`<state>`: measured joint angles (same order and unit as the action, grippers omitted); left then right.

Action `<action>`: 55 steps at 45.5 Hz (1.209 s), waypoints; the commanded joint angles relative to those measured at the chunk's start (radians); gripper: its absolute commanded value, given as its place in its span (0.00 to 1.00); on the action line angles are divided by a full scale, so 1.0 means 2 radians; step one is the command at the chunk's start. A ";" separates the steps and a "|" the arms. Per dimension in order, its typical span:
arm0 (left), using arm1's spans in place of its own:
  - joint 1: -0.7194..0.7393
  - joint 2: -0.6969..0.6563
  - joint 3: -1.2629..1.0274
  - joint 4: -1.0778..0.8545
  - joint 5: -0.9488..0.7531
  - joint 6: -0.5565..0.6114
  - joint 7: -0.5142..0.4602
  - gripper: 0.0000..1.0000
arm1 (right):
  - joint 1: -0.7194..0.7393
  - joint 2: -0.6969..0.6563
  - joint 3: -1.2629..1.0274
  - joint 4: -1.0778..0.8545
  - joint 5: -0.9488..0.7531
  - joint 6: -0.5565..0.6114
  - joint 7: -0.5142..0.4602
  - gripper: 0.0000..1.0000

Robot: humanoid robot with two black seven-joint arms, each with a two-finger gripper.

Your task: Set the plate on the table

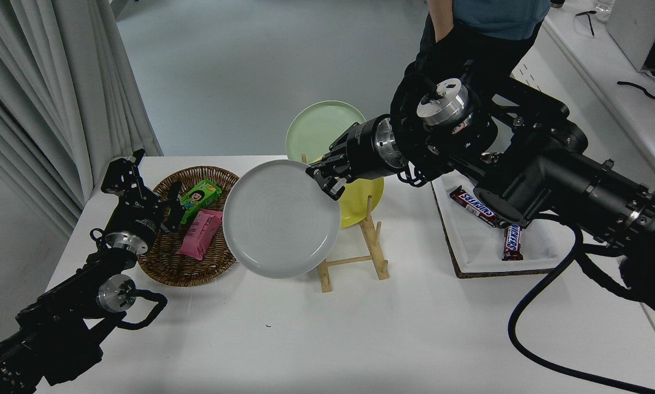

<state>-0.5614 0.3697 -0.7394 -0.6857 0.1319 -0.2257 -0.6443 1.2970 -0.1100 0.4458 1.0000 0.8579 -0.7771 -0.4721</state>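
Note:
The light grey plate (pixel 280 219) hangs in the air above the white table (pixel 327 328), between the basket and the wooden rack, its face turned toward the camera. My right gripper (pixel 325 179) is shut on the plate's upper right rim. My left gripper (pixel 163 210) is parked at the lower left, over the basket's left edge; whether it is open or shut does not show.
A wooden plate rack (pixel 354 257) holds a yellow plate (pixel 363 200) and a pale green plate (pixel 319 131). A wicker basket (pixel 196 268) with snack packs lies at the left. A white tray (pixel 486 246) with chocolate bars lies at the right. A person (pixel 486 22) stands at the far side.

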 commanded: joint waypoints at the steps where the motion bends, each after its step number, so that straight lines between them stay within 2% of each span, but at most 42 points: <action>1: 0.000 0.000 0.000 0.000 0.000 0.000 0.000 1.00 | -0.002 0.014 -0.046 -0.026 0.063 -0.004 0.001 0.00; 9: 0.000 0.000 0.000 0.000 0.000 -0.001 0.000 1.00 | -0.013 0.055 -0.043 -0.100 0.086 -0.004 0.001 0.00; 25: 0.000 0.000 0.000 0.000 0.000 0.000 0.000 1.00 | -0.050 0.055 -0.043 -0.199 0.082 -0.004 0.001 0.00; 37: 0.000 0.000 0.000 0.000 0.000 0.000 0.000 1.00 | -0.094 0.055 -0.045 -0.185 0.081 -0.004 0.001 0.00; 55: 0.000 0.000 0.000 0.000 0.000 0.000 0.000 1.00 | -0.112 0.055 -0.048 -0.150 0.086 -0.004 0.001 0.00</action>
<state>-0.5615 0.3697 -0.7394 -0.6857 0.1319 -0.2260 -0.6443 1.1020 -0.0007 0.3518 0.6710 1.0265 -0.7853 -0.4694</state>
